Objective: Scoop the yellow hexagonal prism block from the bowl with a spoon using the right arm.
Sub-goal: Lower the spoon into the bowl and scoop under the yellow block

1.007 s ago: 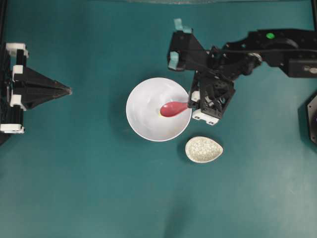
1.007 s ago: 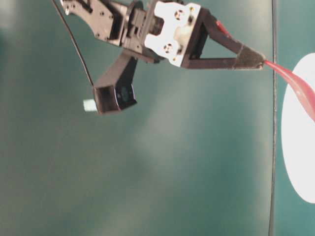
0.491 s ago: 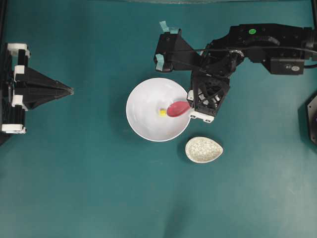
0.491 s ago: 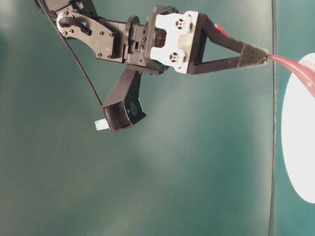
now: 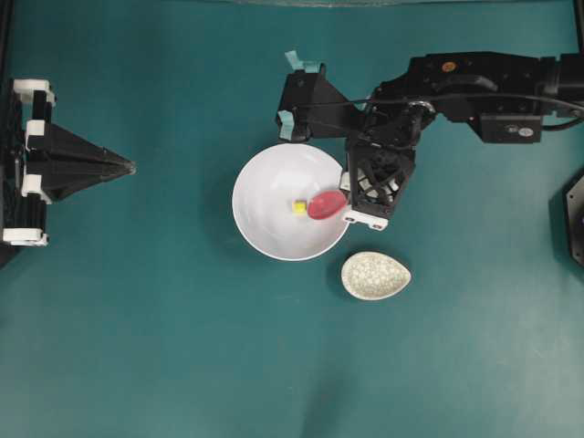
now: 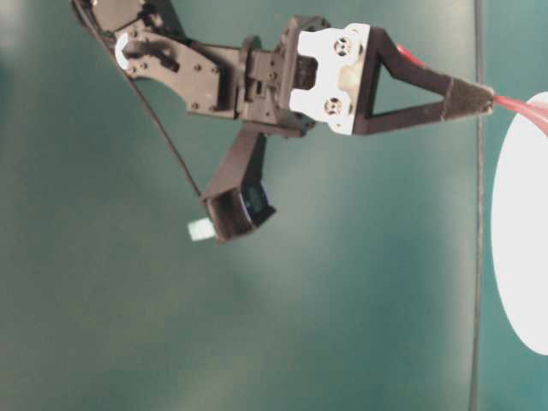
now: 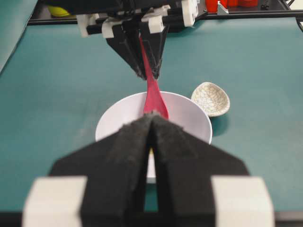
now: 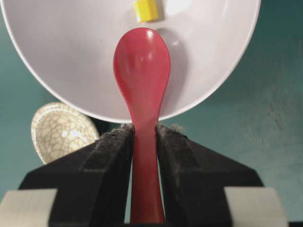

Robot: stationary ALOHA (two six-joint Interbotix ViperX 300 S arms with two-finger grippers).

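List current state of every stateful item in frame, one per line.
right gripper: shut on the spoon's handle
spoon: held, scoop empty, over the bowl
yellow block: loose in the bowl, just beyond the spoon's tip
bowl: upright, holds only the block
speckled dish: upright, empty, beside the bowl
left gripper: shut, empty

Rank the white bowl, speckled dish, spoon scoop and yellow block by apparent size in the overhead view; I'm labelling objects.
1. white bowl, clearly largest.
2. speckled dish.
3. spoon scoop, smaller than the dish; its handle is mostly hidden under the gripper.
4. yellow block, tiniest.
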